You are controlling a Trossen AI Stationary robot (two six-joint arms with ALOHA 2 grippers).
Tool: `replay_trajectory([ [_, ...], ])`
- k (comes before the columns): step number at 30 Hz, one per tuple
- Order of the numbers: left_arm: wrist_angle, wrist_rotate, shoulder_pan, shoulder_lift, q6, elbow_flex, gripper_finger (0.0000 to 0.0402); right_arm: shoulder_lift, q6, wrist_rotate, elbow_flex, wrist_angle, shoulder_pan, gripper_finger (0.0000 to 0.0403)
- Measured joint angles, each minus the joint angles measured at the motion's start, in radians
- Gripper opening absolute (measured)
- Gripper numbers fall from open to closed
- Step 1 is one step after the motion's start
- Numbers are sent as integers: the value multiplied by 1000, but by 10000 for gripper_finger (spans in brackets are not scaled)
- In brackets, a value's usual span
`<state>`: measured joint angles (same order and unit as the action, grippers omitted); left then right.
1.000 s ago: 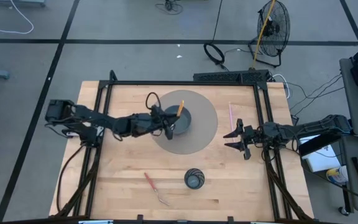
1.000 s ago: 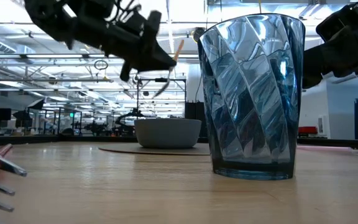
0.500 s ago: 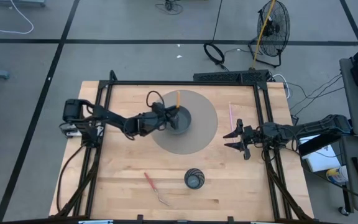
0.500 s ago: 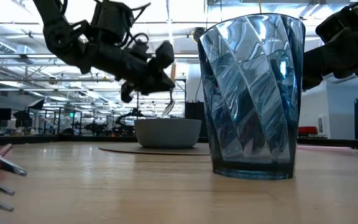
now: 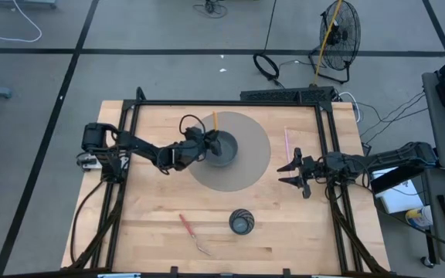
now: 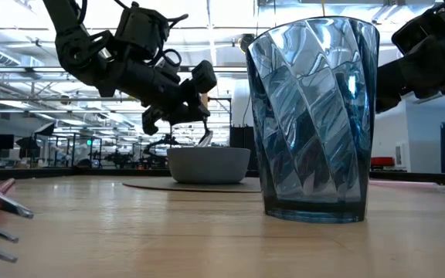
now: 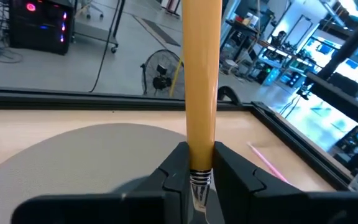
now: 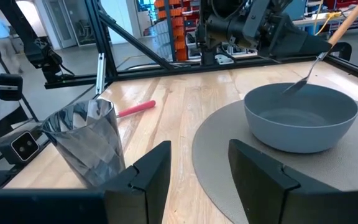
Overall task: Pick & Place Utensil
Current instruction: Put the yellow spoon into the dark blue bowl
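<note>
A utensil with a light wooden handle [image 7: 202,74] and a metal head [image 8: 298,83] is held over the grey bowl [image 5: 222,149], which sits on a round grey mat [image 5: 247,166]. My left gripper [image 5: 208,141] is shut on it at the bowl's left rim. The head points down inside the bowl [image 8: 300,115]; I cannot tell whether it touches. Near the right edge of the table, my right gripper [image 5: 293,171] waits open with nothing between its fingers [image 8: 146,168]. My left gripper pinches the utensil between its two fingers [image 7: 178,167] at the handle's lower end [image 7: 201,146], where the wood meets the metal neck. The fingers come nearly level from the table's left, across the utensil. The utensil is lifted, its handle slanting up toward the far edge and its head down in the bowl.
A ribbed blue glass [image 5: 241,222] stands near the front edge, with a red-handled fork [image 5: 188,228] lying to its left. A pink utensil [image 5: 287,141] lies on the wood right of the mat. A black frame borders the table.
My left gripper has sunk toward the bowl and rolled, keeping hold of the utensil. The utensil's head has come down from above the rim into the bowl, and its handle has swung to point more toward the far edge.
</note>
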<state>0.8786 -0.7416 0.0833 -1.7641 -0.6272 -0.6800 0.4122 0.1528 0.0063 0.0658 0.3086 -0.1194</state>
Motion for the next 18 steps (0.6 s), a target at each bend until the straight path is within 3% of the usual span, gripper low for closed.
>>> replay_trajectory([
  [11, -30, -8, 34, 0, 2, 0, 55, 1, -8, 10, 0, 17, 0, 155],
  [18, -83, 88, 71, 0, -7, 0, 60, 1, -13, 51, 0, 17, 0, 155],
])
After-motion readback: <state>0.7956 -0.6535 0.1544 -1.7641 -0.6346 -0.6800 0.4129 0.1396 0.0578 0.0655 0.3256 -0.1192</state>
